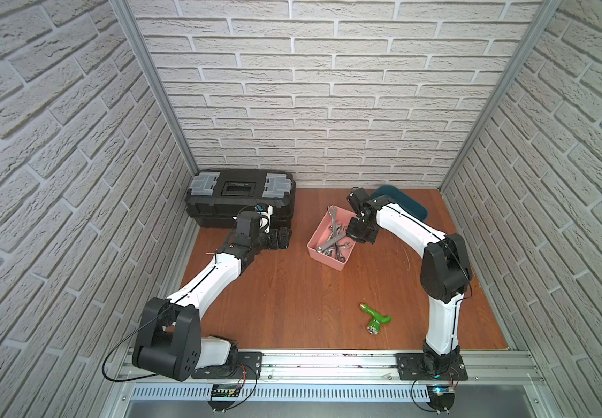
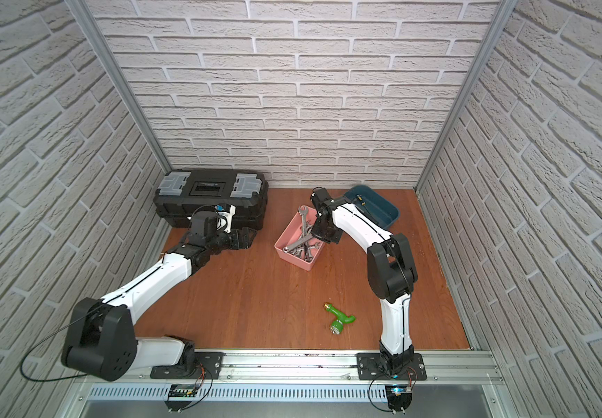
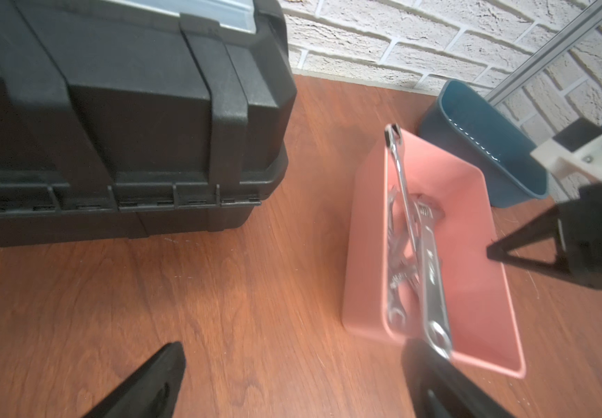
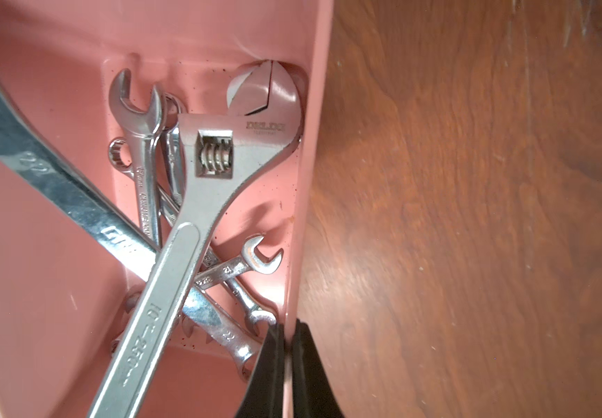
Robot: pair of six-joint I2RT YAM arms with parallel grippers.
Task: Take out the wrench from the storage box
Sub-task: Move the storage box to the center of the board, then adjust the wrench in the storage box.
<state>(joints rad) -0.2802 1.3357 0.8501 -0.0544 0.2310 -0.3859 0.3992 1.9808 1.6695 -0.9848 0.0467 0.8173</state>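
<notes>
One storage box (image 1: 318, 233), toolbox (image 1: 241, 188), tray (image 1: 413, 207), fitting (image 1: 375, 317)

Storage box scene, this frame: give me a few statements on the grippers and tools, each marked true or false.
1. The right gripper is shut on the storage box wall. True.
2. The left gripper holds a wrench. False: it is open and empty, near the black toolbox.
3. The adjustable wrench lies on top of the other wrenches inside the box. True.
4. The green fitting lies in the box. False: it lies on the table, apart from the box.
</notes>
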